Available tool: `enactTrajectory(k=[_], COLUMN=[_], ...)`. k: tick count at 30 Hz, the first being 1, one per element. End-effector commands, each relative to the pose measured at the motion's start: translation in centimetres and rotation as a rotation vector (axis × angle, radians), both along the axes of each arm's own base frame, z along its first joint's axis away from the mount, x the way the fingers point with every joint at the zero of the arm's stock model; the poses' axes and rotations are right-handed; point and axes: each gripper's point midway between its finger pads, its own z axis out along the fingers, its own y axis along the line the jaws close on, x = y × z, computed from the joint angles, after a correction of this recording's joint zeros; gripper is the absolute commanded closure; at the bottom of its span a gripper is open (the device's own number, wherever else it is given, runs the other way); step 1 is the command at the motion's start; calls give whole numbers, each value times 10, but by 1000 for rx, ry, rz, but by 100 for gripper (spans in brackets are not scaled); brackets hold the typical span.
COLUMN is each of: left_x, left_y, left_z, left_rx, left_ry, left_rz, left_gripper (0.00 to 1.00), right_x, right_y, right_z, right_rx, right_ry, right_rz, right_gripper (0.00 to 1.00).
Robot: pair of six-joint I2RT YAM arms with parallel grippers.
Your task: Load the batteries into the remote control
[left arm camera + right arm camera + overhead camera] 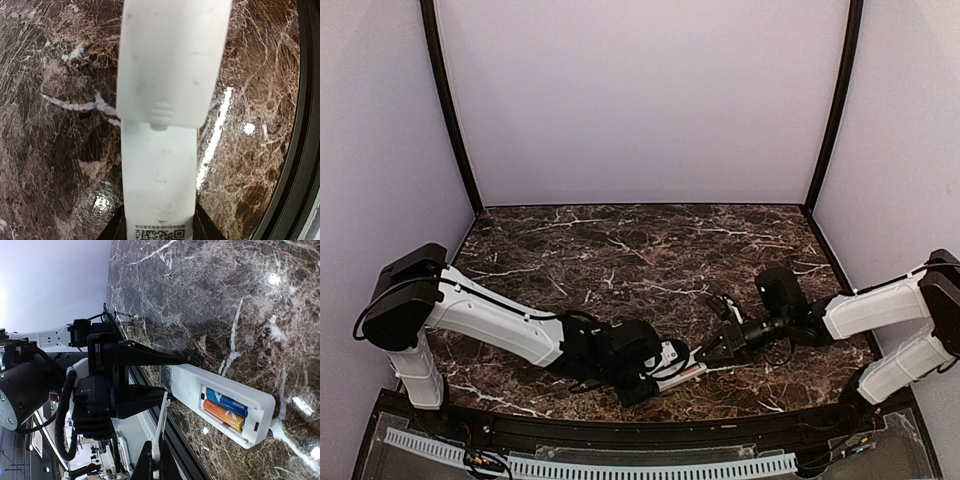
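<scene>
Two robot arms meet low in the middle of the overhead view, over a dark marbled table (620,250). My left claw (665,365) grips the remote control (688,368) by its near end. The jaws are partly closed, with one black finger pressed to each long side. It holds the slim white bar back side up and low, so the battery recess faces upward and can be reached. I cannot tell whether the far end touches the table.

In the right wrist view the remote runs from the centre to the lower right, and the recess near its far end lies uncovered. Both batteries sit inside it side by side, the blue battery (227,402) higher in the frame and the orange battery (225,416) just under it. I judge the loading done, with only the closing left.

My right claw (156,466) is pinched almost fully closed on the battery cover (161,425), a thin white plate seen edge-on at the bottom centre. In the left wrist view the cover fills the upper centre, nearer the camera than the remote. I judge it is held there to be lined up over the recess.
</scene>
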Motion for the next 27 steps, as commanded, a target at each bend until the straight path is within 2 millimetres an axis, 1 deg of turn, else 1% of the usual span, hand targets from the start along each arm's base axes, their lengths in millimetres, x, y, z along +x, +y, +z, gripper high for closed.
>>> enactTrajectory(k=[1,7,13,20,27], left_x=[-5,-8,-15,-17,-18], left_y=[11,13,12,12,12], left_z=[-15,-14,-14,-14,-15], left_rx=[65,88,108,130,131], left_ry=[46,65,114,130,138], left_rz=[-22,-30,-48,-59,-62], left_gripper=[84,84,84,84,84], right_x=[2,10,9,14,9], right_y=[5,-1,-7,-4,-9], right_z=[1,-2,-11,-15,-26], right_rx=[5,-28,-50,-41,-59], right_ry=[-23,-46,-36,-30,-9], right_rz=[46,47,33,35,28], right_gripper=[100,100,100,100,100])
